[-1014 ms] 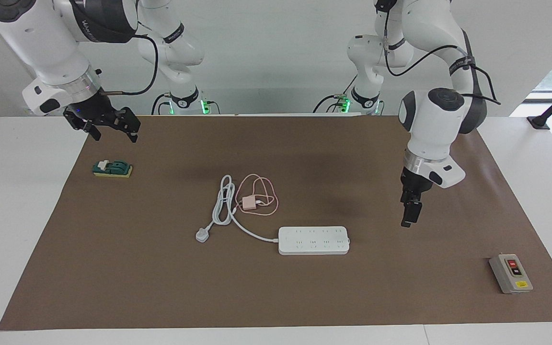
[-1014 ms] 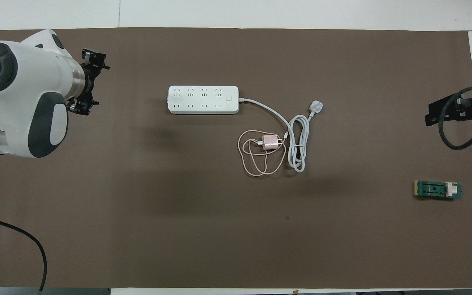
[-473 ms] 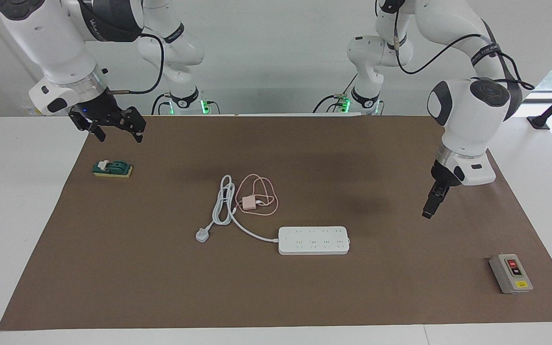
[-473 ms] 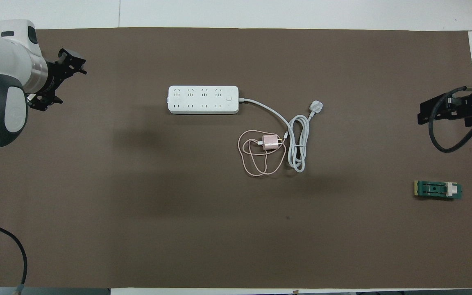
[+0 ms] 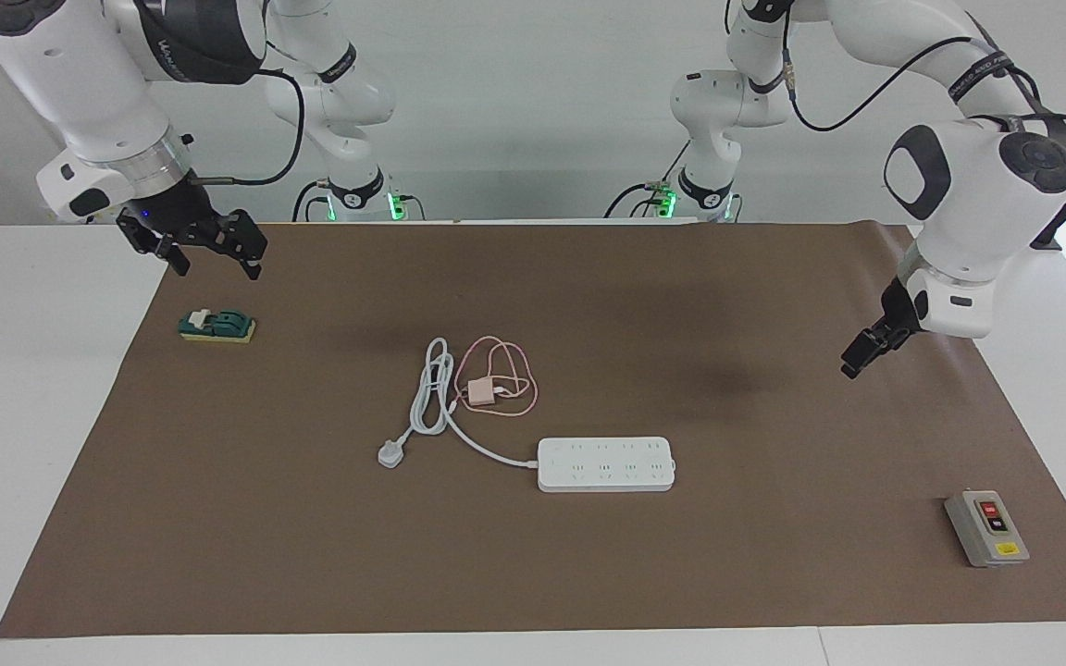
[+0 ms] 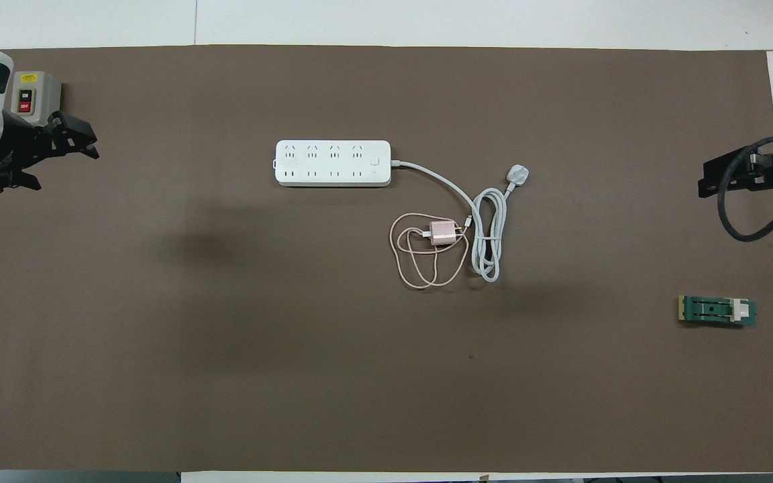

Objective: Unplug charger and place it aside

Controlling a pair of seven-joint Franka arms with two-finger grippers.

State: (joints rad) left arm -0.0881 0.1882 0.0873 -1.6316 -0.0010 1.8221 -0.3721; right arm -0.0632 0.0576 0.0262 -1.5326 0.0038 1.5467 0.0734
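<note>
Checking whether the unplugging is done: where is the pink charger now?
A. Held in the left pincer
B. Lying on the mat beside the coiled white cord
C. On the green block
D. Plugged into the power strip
B: the charger lies on the mat beside the white cord, apart from the power strip.

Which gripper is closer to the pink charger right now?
Roughly equal, the right slightly nearer. The right gripper hangs off to one side of the green block; the left gripper is up over the mat's left-arm end. The charger lies mid-table.
</note>
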